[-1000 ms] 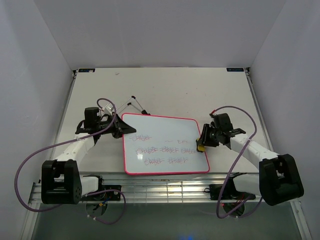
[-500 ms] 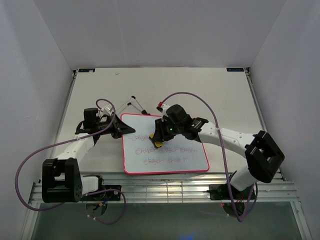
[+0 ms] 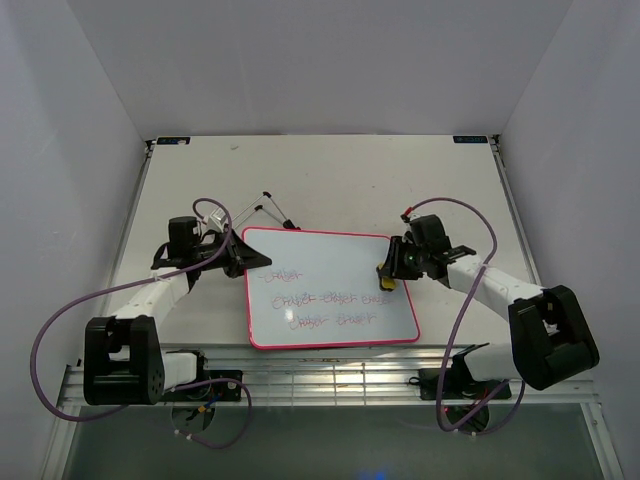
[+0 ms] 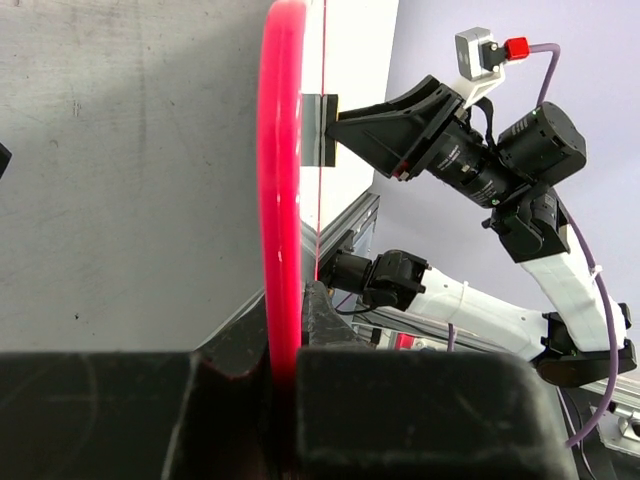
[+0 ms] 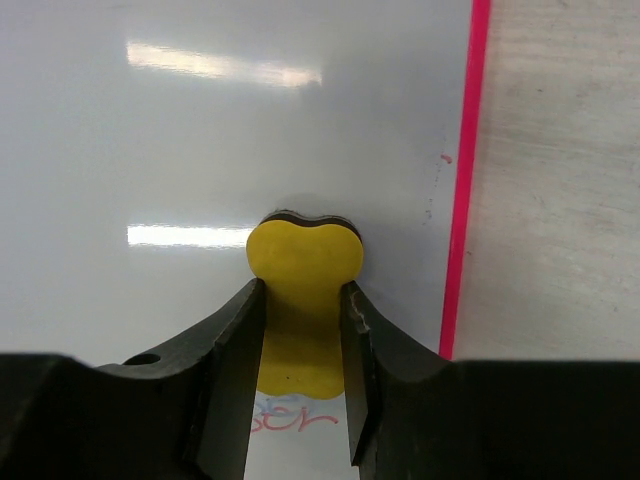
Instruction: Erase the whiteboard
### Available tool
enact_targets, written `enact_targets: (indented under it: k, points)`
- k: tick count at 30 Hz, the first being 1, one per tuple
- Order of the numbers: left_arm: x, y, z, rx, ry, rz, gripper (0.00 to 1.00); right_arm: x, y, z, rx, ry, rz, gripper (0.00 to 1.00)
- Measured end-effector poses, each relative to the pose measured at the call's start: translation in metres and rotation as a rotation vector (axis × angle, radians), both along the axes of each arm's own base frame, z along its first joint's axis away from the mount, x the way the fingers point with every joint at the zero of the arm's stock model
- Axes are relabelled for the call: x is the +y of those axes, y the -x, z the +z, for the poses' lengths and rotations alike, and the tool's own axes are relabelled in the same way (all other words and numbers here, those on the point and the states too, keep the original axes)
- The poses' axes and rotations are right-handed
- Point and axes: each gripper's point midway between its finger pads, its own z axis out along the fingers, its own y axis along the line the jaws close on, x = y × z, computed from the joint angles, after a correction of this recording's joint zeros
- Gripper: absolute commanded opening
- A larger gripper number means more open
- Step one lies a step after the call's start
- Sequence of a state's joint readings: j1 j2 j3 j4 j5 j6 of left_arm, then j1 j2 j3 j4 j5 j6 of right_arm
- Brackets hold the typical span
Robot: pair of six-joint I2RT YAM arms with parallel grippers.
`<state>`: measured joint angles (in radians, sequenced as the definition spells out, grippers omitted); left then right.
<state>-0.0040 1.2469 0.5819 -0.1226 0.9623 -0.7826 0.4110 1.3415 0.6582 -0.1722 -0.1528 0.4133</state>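
Note:
The whiteboard [image 3: 330,300] lies flat on the table, white with a pink-red frame and lines of red writing across its lower half. My left gripper [image 3: 243,259] is shut on the frame at the board's left edge; the left wrist view shows the red frame [image 4: 282,200] pinched between the jaws. My right gripper [image 3: 388,275] is shut on a small yellow eraser block [image 5: 303,300] and presses it onto the board near its right edge. The right wrist view shows red writing just below the eraser.
A thin black-and-white wire stand [image 3: 268,205] lies on the table behind the board's upper left corner. The table's metal front rail [image 3: 330,375] runs below the board. White walls close in on three sides.
My right gripper with the eraser swept left to the board's upper left half a second ago, then back right to its right edge. Top writing is fainter. The left gripper stayed.

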Motion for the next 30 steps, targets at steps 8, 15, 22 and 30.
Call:
enact_targets:
  k: [8,15,22,30]
  points:
    - [-0.001,0.0,0.001,-0.004,0.006,-0.003,0.0,0.137,0.023,0.057,-0.117,-0.116,0.368,0.22]
    - [-0.001,0.001,-0.002,0.001,0.005,0.0,0.0,0.284,0.08,0.12,-0.231,-0.239,0.694,0.22]
    - [-0.002,0.001,-0.003,0.001,0.004,0.0,0.0,0.29,0.082,0.121,-0.259,-0.221,0.702,0.22]
    - [-0.002,0.001,-0.002,0.0,0.006,0.002,0.0,0.227,0.018,0.092,-0.245,-0.041,0.473,0.22]
